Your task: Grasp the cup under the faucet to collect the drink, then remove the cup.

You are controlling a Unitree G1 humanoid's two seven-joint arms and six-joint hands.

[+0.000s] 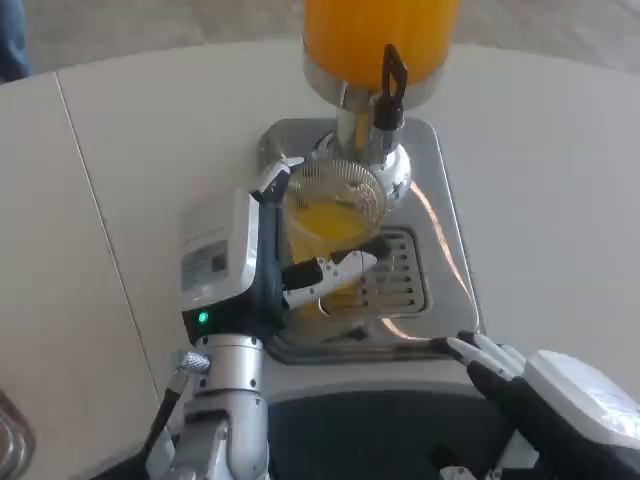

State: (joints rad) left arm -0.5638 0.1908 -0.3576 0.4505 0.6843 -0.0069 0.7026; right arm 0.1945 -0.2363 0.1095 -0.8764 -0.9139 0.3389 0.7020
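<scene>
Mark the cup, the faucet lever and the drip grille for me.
cup (335, 200), head view: on its clear ribbed rim.
faucet lever (394, 72), head view: on the black handle.
drip grille (400, 275), head view: on the slotted metal right of the cup.

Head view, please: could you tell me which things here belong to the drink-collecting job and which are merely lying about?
Belonging to the job:
cup, part full of orange drink
faucet
juice dispenser
drip tray
left hand, holding the cup

Lying about:
right hand, idle at the tray's near edge
white table
</scene>
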